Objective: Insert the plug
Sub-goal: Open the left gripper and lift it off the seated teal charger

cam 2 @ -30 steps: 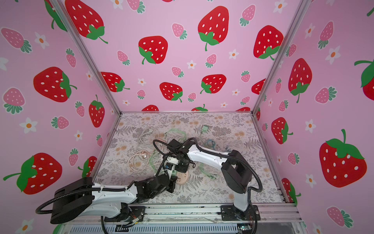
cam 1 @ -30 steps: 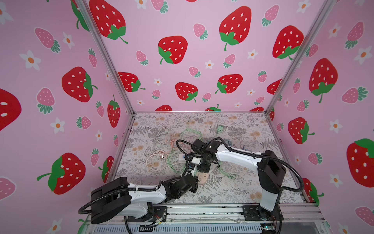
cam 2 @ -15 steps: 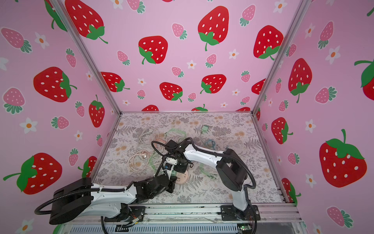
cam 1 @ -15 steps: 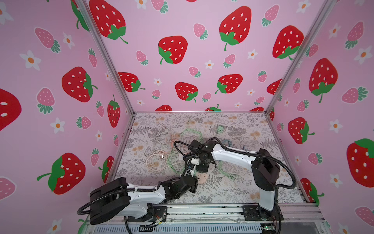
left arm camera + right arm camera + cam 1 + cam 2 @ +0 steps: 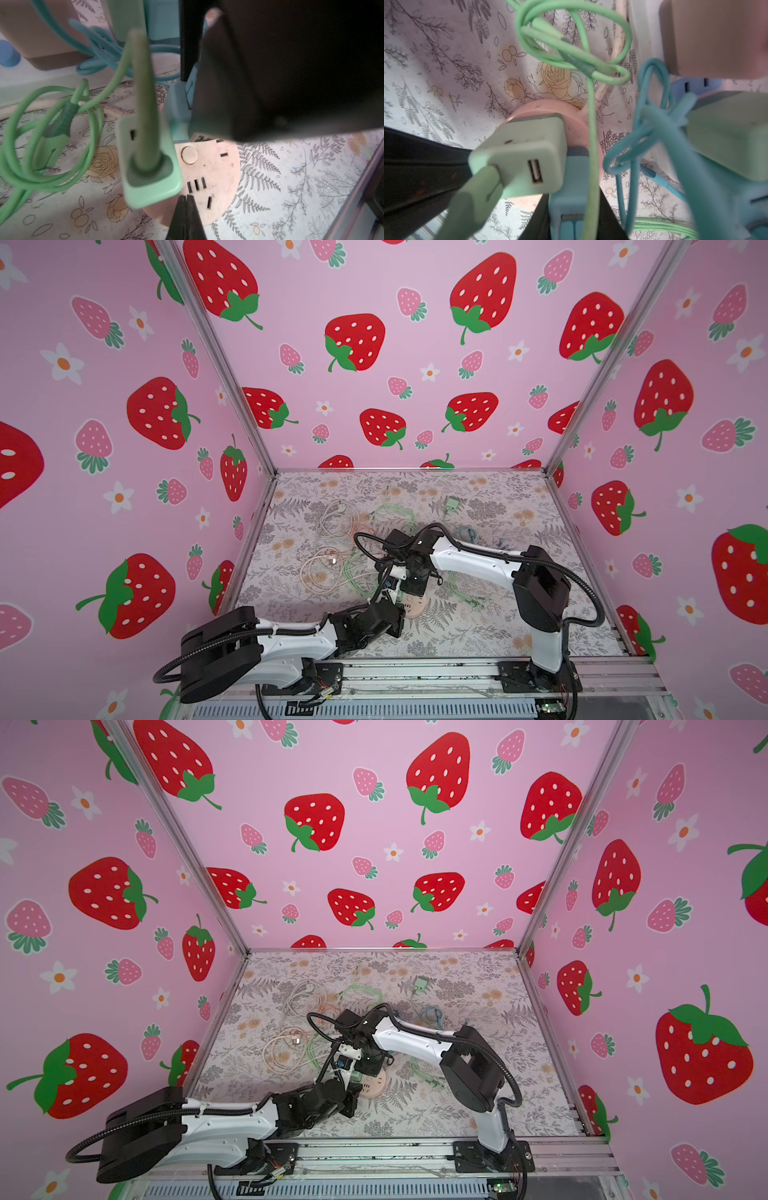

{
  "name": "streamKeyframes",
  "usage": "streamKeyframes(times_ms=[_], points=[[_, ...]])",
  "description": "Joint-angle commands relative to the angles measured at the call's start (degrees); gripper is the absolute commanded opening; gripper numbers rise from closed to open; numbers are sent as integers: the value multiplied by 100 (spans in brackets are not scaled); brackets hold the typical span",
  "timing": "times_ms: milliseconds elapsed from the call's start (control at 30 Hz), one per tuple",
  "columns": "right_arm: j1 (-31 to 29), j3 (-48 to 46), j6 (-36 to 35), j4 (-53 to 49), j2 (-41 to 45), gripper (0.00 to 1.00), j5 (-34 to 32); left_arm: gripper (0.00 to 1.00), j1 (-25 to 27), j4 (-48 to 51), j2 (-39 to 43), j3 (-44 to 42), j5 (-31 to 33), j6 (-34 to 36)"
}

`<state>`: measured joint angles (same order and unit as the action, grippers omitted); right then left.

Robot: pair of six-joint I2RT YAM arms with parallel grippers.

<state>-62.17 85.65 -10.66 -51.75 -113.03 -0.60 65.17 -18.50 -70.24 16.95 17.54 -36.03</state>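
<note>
Directly over the round pink socket (image 5: 212,172), the right gripper (image 5: 572,203) has its jaws clamped around a blue plug (image 5: 569,176). It holds the plug upright just beside a green adapter (image 5: 149,187) standing on the socket's face. Whether the blue plug's prongs are seated cannot be told. The left gripper (image 5: 186,204), fingertips pressed together and empty, rests on the socket's face near its edge, on the floral table (image 5: 457,630).

Left tool (image 5: 186,200) low, jaws pressed together, right tool (image 5: 409,599) pointing down just beyond it, clamped
</note>
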Motion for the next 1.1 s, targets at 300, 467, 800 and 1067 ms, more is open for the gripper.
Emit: streamKeyframes(times_ms=[300,467,800,1067], points=[[-23,-464,169,432,-403,13,391,0,-12,666,15,-90,2,62],[-14,-252,212,489,-184,17,599,0,-13,1104,556,109,-40,181],[47,-110,427,586,160,39,801,0,-13,2741,1951,813,-107,624],[157,-235,682,551,766,59,842,0,-25,3317,2231,1239,-29,674]])
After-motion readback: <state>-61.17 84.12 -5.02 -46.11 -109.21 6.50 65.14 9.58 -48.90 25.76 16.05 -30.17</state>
